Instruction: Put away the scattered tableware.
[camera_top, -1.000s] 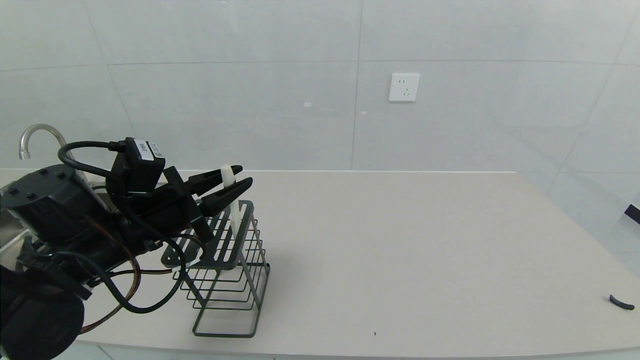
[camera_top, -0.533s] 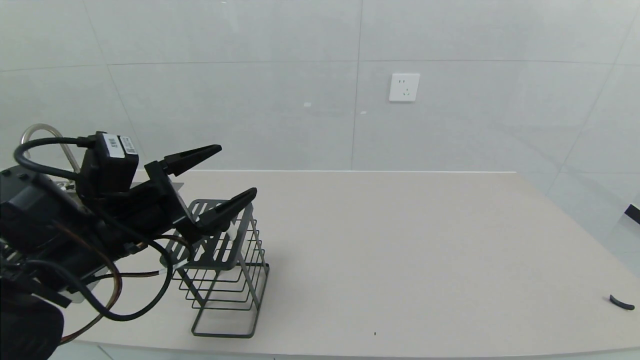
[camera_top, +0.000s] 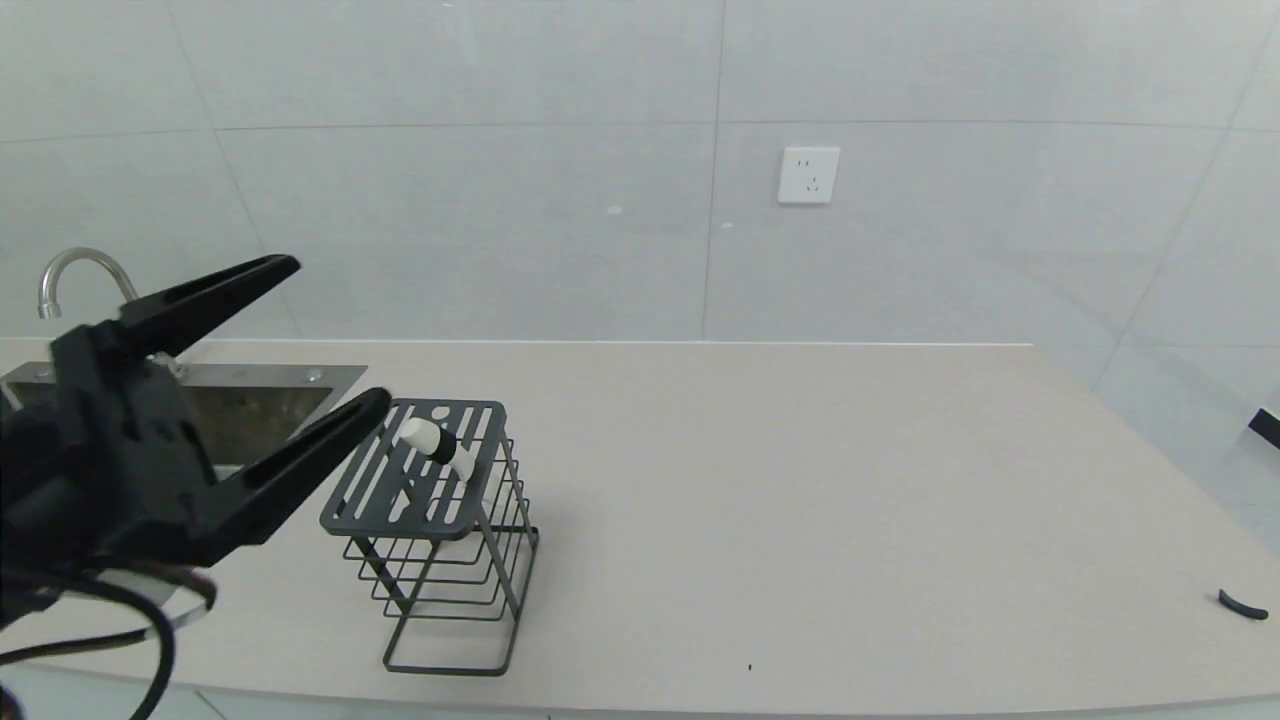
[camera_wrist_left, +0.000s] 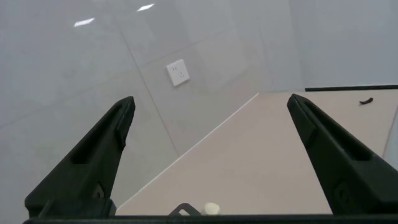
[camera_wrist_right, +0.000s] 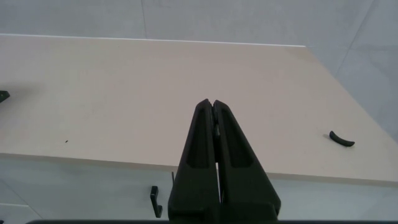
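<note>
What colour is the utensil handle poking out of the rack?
White utensil handle with a black band, best in the head view.

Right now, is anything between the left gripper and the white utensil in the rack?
Nothing visible. The left gripper hangs open beside the rack, on its sink side. The white utensil pokes up through the rack's slotted top, with only open air between it and the gripper.

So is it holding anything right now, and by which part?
Nothing. The left gripper is open, the right gripper shut on nothing; the utensil sits in the rack.
</note>
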